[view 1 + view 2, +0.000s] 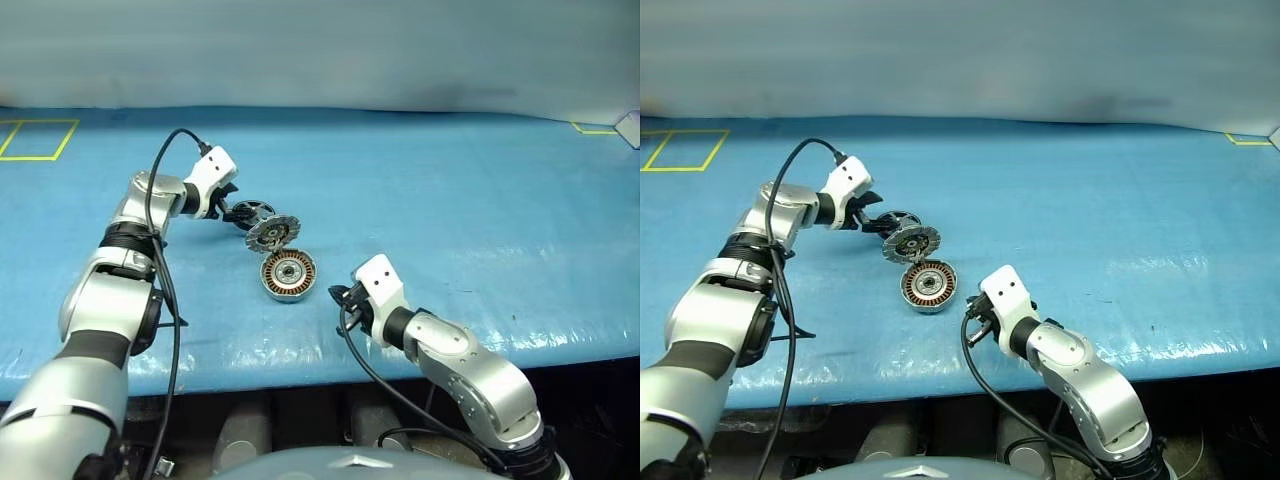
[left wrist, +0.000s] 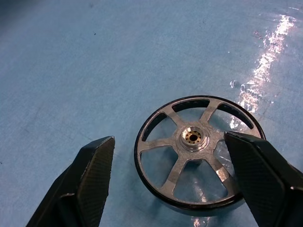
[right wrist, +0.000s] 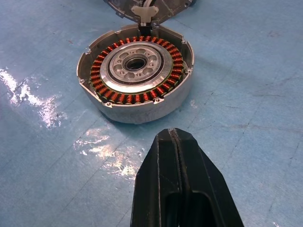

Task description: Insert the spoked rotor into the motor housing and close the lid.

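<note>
With lid swung back, counted: one spoked rotor [image 2: 199,153], one motor housing [image 3: 136,73], one lid [image 1: 272,233].
Left gripper [image 1: 232,211]: spread wide, empty, straddling rotor.
Right gripper [image 3: 180,165]: pinched shut, empty; housing at 10 o'clock, apart.
Rotor: on table [image 1: 450,190], 10 o'clock of lid.
</note>
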You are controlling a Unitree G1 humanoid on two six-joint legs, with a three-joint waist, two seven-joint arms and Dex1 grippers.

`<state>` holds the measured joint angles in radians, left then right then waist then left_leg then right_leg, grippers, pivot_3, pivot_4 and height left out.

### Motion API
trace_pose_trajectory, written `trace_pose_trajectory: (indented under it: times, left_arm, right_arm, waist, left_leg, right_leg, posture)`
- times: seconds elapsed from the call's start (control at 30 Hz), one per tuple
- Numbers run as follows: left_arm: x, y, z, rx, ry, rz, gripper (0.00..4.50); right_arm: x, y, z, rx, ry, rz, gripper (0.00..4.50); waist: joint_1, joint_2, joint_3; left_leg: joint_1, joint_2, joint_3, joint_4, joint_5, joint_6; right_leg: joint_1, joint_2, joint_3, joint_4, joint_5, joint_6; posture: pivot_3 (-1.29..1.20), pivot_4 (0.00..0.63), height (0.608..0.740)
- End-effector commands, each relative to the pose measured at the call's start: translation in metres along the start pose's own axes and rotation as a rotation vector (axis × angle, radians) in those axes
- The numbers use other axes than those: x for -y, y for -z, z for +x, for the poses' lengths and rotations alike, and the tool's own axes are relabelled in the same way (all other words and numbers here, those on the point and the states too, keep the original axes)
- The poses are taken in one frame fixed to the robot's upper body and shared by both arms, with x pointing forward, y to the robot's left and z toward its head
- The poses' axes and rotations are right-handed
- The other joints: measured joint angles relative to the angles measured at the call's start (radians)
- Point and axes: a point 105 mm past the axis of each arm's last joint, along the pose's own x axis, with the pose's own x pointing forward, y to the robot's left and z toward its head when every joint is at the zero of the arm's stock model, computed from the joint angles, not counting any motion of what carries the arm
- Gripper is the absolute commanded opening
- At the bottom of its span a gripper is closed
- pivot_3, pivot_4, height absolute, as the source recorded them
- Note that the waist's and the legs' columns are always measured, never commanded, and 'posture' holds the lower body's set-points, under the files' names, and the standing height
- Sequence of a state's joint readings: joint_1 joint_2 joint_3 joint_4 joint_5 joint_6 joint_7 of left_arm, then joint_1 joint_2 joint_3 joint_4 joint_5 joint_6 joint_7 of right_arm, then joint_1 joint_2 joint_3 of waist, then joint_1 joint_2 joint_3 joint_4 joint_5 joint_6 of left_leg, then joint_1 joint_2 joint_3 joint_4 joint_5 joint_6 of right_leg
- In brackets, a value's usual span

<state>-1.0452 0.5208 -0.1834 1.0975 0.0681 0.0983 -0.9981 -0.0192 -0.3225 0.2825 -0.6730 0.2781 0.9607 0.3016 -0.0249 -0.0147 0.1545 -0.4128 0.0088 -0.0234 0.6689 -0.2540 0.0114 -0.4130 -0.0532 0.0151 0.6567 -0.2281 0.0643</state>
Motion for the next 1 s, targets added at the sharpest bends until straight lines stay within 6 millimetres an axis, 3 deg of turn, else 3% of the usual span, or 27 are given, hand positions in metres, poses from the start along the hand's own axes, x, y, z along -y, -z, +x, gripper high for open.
trace_pose_trajectory:
  times: [0.03, 1.0]
  left_arm:
    - [-0.007, -0.014, -0.009, 0.040, -0.016, 0.035, 4.14]
    - [0.003, 0.011, 0.002, 0.005, -0.011, -0.019, 4.14]
  right_arm:
    - [-0.003, -0.011, 0.000, 0.049, -0.011, -0.021, 0.00]
    - [-0.001, -0.009, 0.001, 0.037, -0.008, -0.034, 0.00]
  waist:
    - [0.000, 0.000, 0.000]
    - [0.000, 0.000, 0.000]
  left_leg:
    - [0.000, 0.000, 0.000, 0.001, 0.000, 0.000]
    - [-0.001, 0.000, -0.001, 0.011, 0.000, 0.000]
  right_leg:
    - [0.000, 0.000, 0.000, 0.001, 0.000, 0.000]
    - [0.002, 0.000, 0.000, 0.005, 0.000, 0.001]
  posture:
    - [0.00, 0.150, 0.740]
    - [0.00, 0.150, 0.740]
